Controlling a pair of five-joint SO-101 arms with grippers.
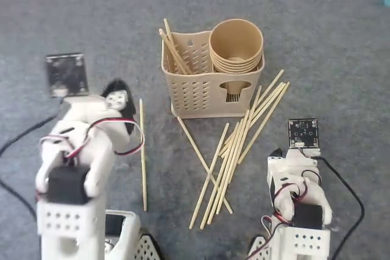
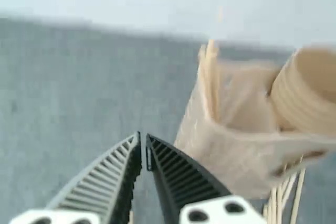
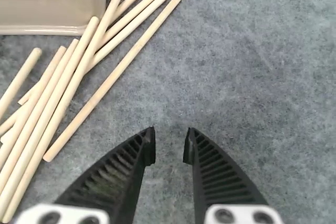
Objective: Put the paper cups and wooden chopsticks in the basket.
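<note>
You've got cups stacked in basket nr far edge of tabletop; loose chopsticks lie in front. Left fingers closed, empty; right fingers slightly apart, empty.

High view overhead, wrist views low, probably sharing basket

Stacked tan paper cups sat tilted in the perforated beige basket alongside a few chopsticks; loose chopsticks lay on the worktop in front.
</note>
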